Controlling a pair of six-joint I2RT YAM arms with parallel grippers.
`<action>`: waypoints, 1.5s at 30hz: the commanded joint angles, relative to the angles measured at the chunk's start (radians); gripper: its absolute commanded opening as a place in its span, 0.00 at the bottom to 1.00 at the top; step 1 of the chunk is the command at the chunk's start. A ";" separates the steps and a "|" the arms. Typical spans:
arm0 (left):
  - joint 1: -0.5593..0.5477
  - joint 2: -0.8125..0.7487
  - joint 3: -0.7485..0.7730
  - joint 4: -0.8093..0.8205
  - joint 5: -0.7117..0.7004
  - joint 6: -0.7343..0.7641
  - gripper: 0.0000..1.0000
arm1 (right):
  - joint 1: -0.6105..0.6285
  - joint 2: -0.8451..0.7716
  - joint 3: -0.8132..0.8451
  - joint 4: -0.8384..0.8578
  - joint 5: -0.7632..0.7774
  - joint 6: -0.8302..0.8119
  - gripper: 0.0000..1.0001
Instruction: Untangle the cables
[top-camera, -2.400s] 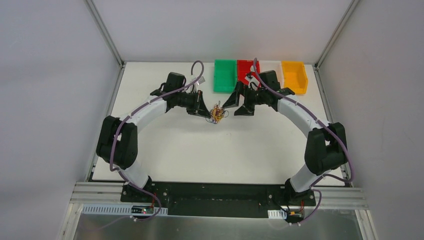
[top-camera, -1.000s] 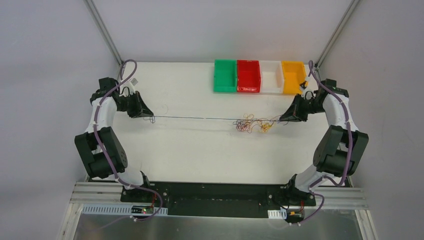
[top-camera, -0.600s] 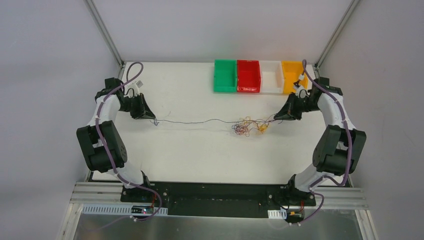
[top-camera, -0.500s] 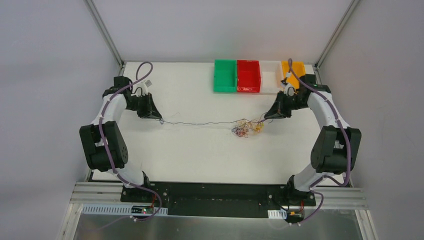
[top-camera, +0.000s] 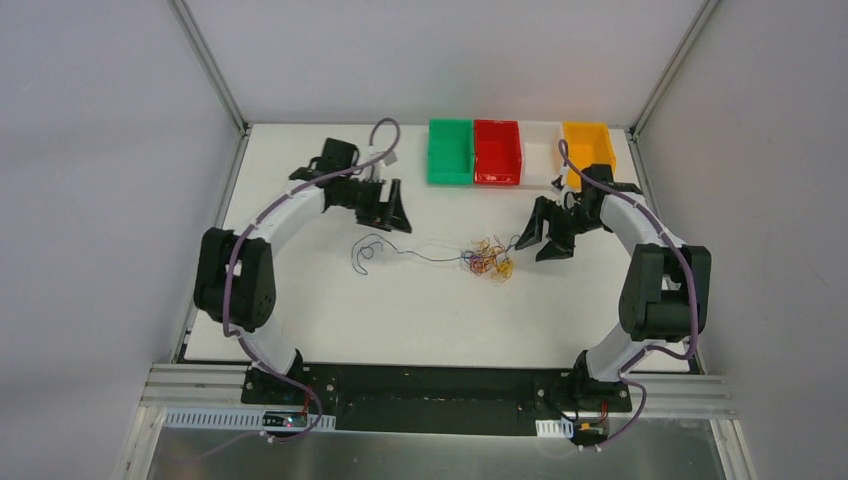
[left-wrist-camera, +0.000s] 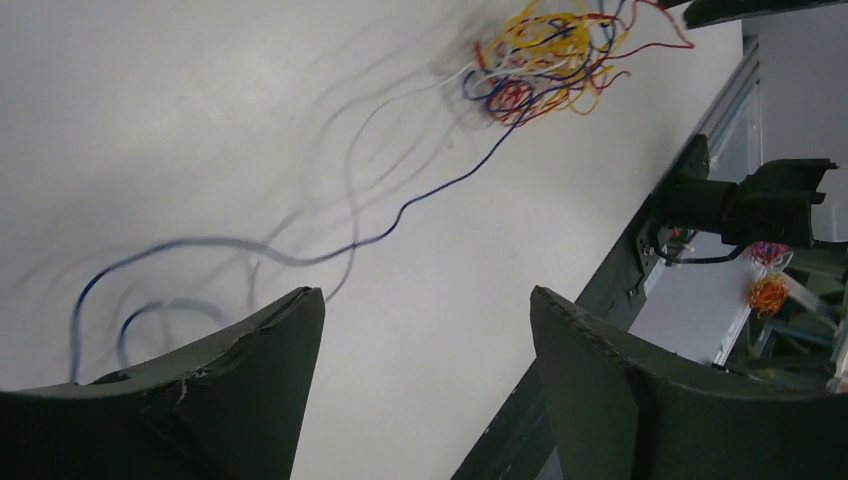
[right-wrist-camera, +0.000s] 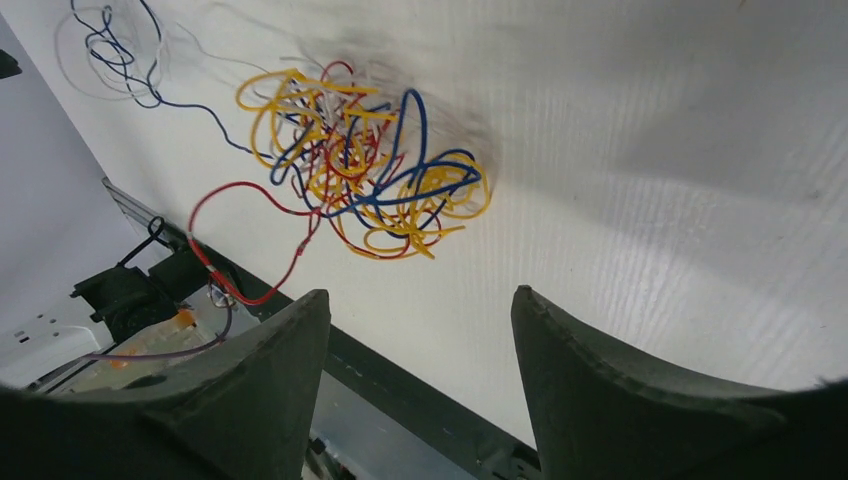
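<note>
At the near edge of the table (top-camera: 400, 320), the left arm's base (top-camera: 270, 380) and the right arm's base (top-camera: 598, 375) are bolted side by side. Both arms bend forward and inward over the white, smooth, matt top.

About the middle of the table, a little toward the right edge, lie the cables (top-camera: 488, 263). They are thin, springy wires in orange-yellow, red, dark blue and a pale grey-white, looped into 1 loose, flat tangle rather than a tight ball. In the right wrist view the curls cross over and under each other many times. 1 dark blue wire (left-wrist-camera: 440, 187) leaves the tangle toward the left edge, lies slack on the top and ends in a small curl.

Just beyond that curl hangs the left gripper (top-camera: 390, 224), its jaws spread wide and empty. The right gripper (top-camera: 534, 248) stands just to the right of the tangle, jaws also apart, holding nothing. Neither touches a wire. The fingers are dark, hard, wedge-shaped plastic with scuffed edges.

The moment seems to be a pause between grasps, with 1 wire only partly freed and the rest knotted. The next move probably calls for a new grip: 1 gripper on the blue wire, the other on the mass, then a pull toward opposite edges. The wires lie flat, so the fingertips must come down to the top and close exactly.

Along the far edge, toward the right corner, stand 4 glossy rectangular containers: green bin (top-camera: 450, 178), red bin (top-camera: 497, 178), white bin (top-camera: 540, 150) and orange bin (top-camera: 588, 140).
</note>
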 joint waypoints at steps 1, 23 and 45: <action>-0.180 0.157 0.098 0.263 0.009 -0.212 0.76 | 0.007 -0.017 -0.059 0.108 -0.038 0.120 0.69; -0.401 0.482 0.256 0.390 0.038 -0.364 0.04 | 0.094 0.088 -0.161 0.316 -0.089 0.244 0.00; 0.477 0.082 0.110 -0.140 -0.103 0.135 0.00 | -0.362 0.009 0.086 -0.270 0.003 -0.284 0.00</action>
